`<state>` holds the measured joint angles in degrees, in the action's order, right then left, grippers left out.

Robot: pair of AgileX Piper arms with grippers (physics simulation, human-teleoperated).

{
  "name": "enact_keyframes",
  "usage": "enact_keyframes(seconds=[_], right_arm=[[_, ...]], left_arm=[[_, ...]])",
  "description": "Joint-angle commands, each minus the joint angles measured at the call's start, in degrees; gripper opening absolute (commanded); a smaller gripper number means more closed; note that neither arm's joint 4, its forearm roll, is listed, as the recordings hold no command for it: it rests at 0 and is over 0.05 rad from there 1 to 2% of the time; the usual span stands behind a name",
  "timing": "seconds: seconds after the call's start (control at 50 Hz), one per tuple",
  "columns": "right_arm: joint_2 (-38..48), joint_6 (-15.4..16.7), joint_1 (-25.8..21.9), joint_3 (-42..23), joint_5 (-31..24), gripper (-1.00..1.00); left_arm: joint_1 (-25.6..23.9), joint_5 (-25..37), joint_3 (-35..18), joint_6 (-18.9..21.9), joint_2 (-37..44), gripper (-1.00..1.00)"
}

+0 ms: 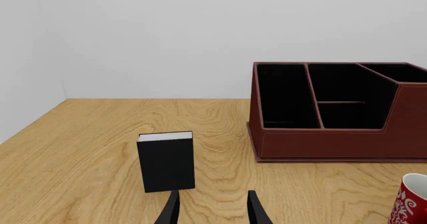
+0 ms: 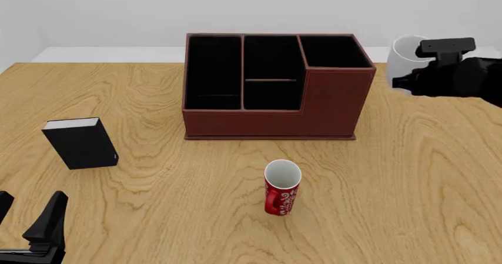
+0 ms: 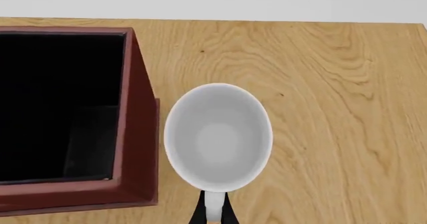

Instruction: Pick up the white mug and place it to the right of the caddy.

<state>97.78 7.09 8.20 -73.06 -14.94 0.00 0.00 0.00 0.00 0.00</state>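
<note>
- The white mug (image 2: 405,57) is at the far right of the table (image 2: 424,176), just to the right of the caddy (image 2: 274,87), level with the caddy's far end.
- From the front, the right arm's dark body covers the mug's near right side, so I cannot tell from there whether the mug stands on the wood or is held above it.
- The right gripper (image 3: 213,211) looks straight down into the mug's open mouth. Its two dark fingers are pinched on the white handle, one on each side, so the jaws are closed around it.
- In that same wrist view the mug is upright, beside the caddy's tall-walled corner. It lies close to the caddy's wall, and I cannot tell whether it touches it.
- The caddy is a dark reddish-brown box with black-lined compartments, standing in the far middle of the table. Its taller section is at the right end.
- The left gripper (image 1: 212,211) sits low at the near left corner. Its two fingers stand apart with bare wood between them; the jaws are open and hold nothing.
- A small black book (image 2: 81,143) with white pages stands upright at the left, just beyond the left gripper.
- A red mug (image 2: 281,187) with a white pattern stands upright, near the caddy's near side, well apart from both arms.
</note>
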Motion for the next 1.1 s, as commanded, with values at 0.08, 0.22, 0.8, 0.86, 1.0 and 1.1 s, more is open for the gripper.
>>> enact_keyframes(seconds=[0.08, 0.22, 0.8, 0.86, 1.0, 1.1], right_arm=[[2.27, -0.71, 0.30, 0.82, 2.06, -1.00], [3.02, -1.00, 0.09, 1.40, 2.95, -1.00], [5.56, -1.49, -0.49, 2.41, 4.65, -1.00], [6.06, -1.31, -0.68, 3.07, 5.28, -1.00], [6.09, -1.37, -1.21, 3.88, 5.72, -1.00], [5.97, -1.44, -1.50, 4.15, 5.76, -1.00]], left_arm=[[0.00, 0.00, 0.00, 0.00, 0.00, 1.00], [0.00, 0.00, 0.00, 0.00, 0.00, 1.00], [0.00, 0.00, 0.00, 0.00, 0.00, 1.00], [0.00, 0.00, 0.00, 0.00, 0.00, 1.00], [0.00, 0.00, 0.00, 0.00, 0.00, 1.00], [0.00, 0.00, 0.00, 0.00, 0.00, 1.00]])
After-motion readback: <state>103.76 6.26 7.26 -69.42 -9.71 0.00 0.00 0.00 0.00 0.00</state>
